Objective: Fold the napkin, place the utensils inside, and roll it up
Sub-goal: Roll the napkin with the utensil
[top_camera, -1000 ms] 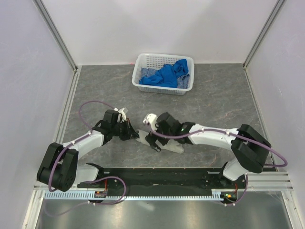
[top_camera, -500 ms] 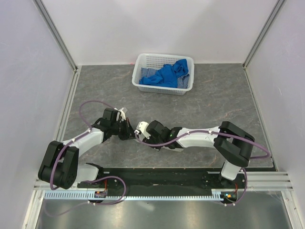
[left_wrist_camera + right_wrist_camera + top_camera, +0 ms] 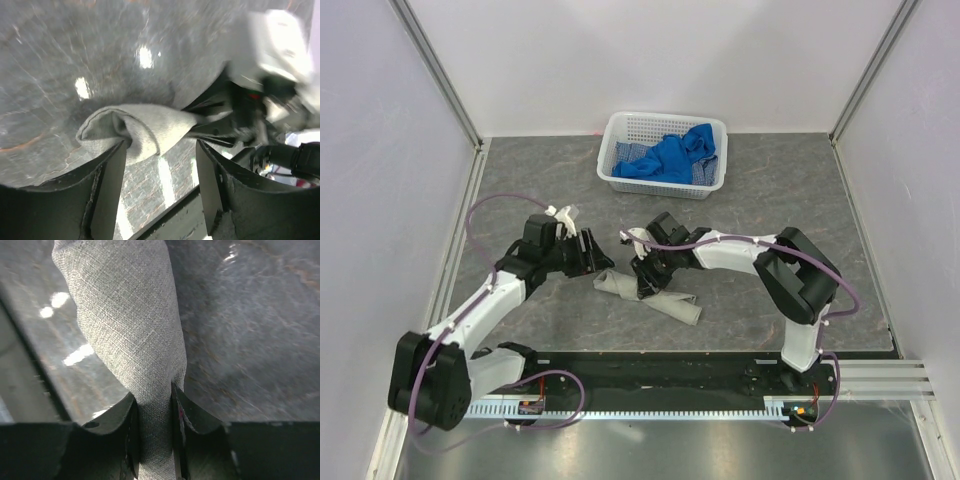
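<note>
The right end effector covers the middle of the napkin from above.

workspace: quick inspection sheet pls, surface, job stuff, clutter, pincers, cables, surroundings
surface: dark grey stone-look table, no spills seen
job's things: napkin rolled into a tube, lying in front of the arms; fork not seen, cannot tell if it is inside the roll
clutter: white basket at the far edge holding blue cloths
grippers: left pincer open, fingers above and beside one end of the roll without touching it; right pincer shut on the napkin
cables: purple cables loop along both arms, clear of the napkin
surroundings: plain white walls, metal rail at the near edge
</note>
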